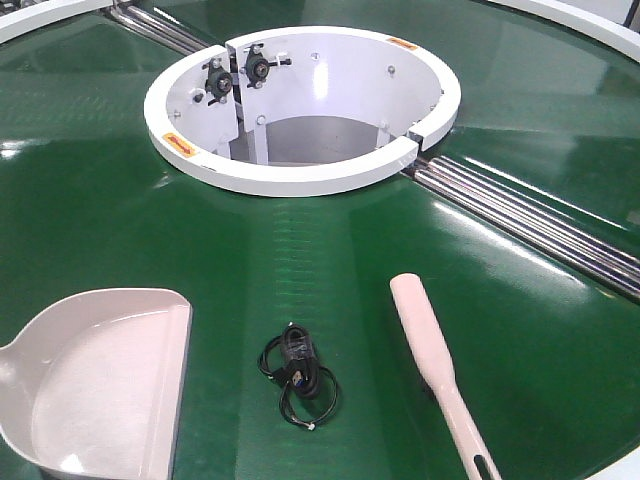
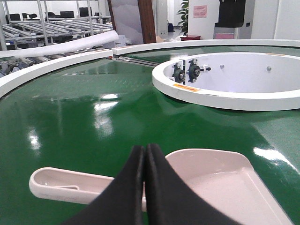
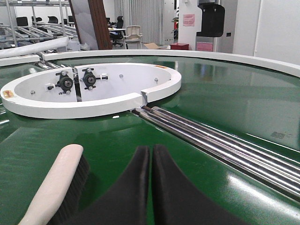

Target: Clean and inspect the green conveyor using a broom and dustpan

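From my station the green conveyor [image 1: 330, 270] fills the front view, glossy and bare apart from the tools. The dustpan [image 1: 100, 380] lies flat at the near left, mouth towards the middle; the broom [image 1: 430, 345] lies at the near right, handle end towards me; a small black coiled cable [image 1: 298, 373] sits on the belt between them, touching neither. I judge the job as not yet begun: neither tool is picked up and nothing lies in the pan, so gripping, sweeping and inspecting are all left. The left gripper [image 2: 144, 152] has its fingers pressed together tip to tip with nothing held, short of the dustpan; the right gripper [image 3: 151, 152] is likewise closed on nothing, well short of the broom's bristle end. Further out stand the white ring hub [image 1: 300, 175] and the silver rollers [image 1: 520, 215]. As for writing, the orange stickers [image 1: 179, 143] on the hub rim are too small to read; so is a pink wall notice [image 2: 200, 11].
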